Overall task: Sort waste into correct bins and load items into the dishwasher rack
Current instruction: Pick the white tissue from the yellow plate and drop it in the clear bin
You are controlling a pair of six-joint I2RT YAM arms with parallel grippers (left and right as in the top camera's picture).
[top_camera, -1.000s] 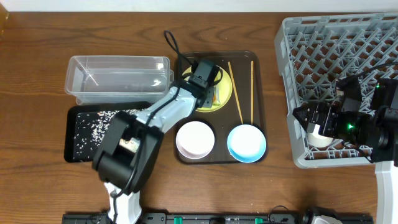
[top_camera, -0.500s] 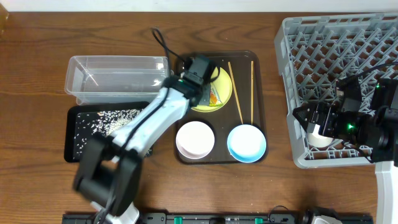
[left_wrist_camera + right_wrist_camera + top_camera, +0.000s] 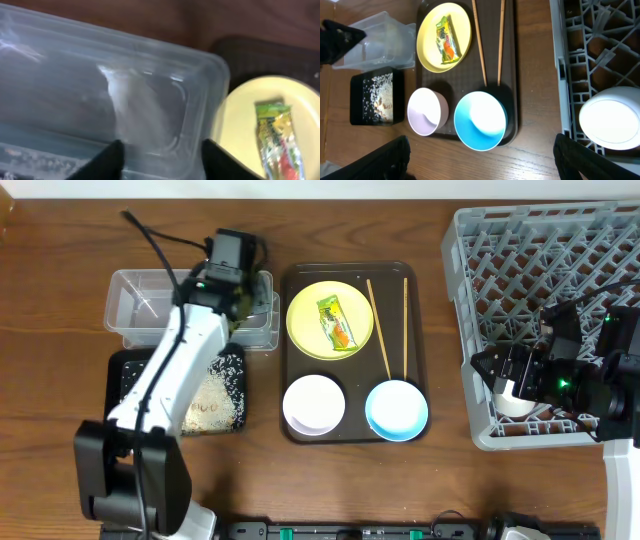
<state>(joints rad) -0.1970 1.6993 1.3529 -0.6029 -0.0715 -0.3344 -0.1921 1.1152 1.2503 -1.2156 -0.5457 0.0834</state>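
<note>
My left gripper [image 3: 232, 280] is open and empty over the right end of the clear tub [image 3: 170, 308]; the left wrist view shows its fingers [image 3: 162, 160] above the tub's wall [image 3: 150, 75]. The yellow-green wrapper [image 3: 336, 322] lies on the pale-yellow plate [image 3: 305, 330]. The chopsticks [image 3: 378, 328], white bowl [image 3: 314, 403] and light-blue bowl [image 3: 396, 409] are beside it. Rice grains [image 3: 215, 395] lie in the black tray [image 3: 118, 370]. My right gripper [image 3: 480, 165] is open by the grey rack [image 3: 560, 270]. The white cup [image 3: 612, 117] sits in the rack's front left corner. I cannot make out the scrap.
The plate, bowls and chopsticks rest on a brown serving tray [image 3: 420, 350] in the middle of the table. The rack's front wall [image 3: 520, 435] stands next to my right arm. The black tray lies just in front of the clear tub.
My left arm has swung left, from over the yellow plate to over the clear tub. The wrapper stays on the plate. The right arm has not moved.
</note>
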